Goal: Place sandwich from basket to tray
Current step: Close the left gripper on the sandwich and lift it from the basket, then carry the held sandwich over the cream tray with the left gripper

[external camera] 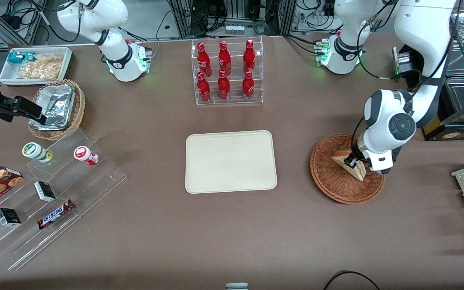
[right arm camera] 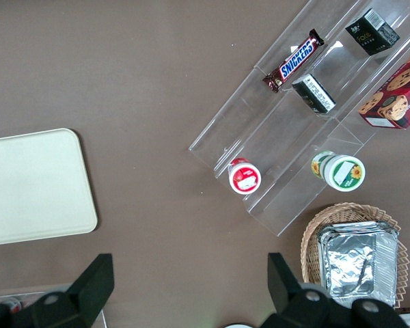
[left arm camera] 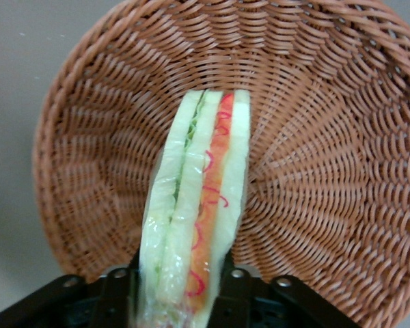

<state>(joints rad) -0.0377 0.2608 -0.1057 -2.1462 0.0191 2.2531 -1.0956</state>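
Front view: gripper [external camera: 353, 162] lowered into the reddish-brown wicker basket [external camera: 328, 181] at the working arm's end of the desk; sandwich [external camera: 355, 167], a pale wedge, lies inside the basket with the gripper on it, while the cream tray [external camera: 230, 161] sits well apart toward the middle of the desk, with nothing on it. Risk, as judged: the hold appears to sit near the middle of the wedge, but on lifting the sandwich may pivot, sag or slide free, and its low end may drag on the basket rim and pull the light basket along. Left wrist view: sandwich [left arm camera: 201, 205] stands on edge, filling layers facing the camera, its middle set between the two dark fingers [left arm camera: 119, 290], one at each bread face; the fingers are still closing on it, the wrapped bread seeming slightly pinched there, with the basket [left arm camera: 328, 171] weave under and around it. Right wrist view: part of the tray [right arm camera: 34, 188], the clear stand with goods on it and the foil tin in its basket; sandwich not shown.
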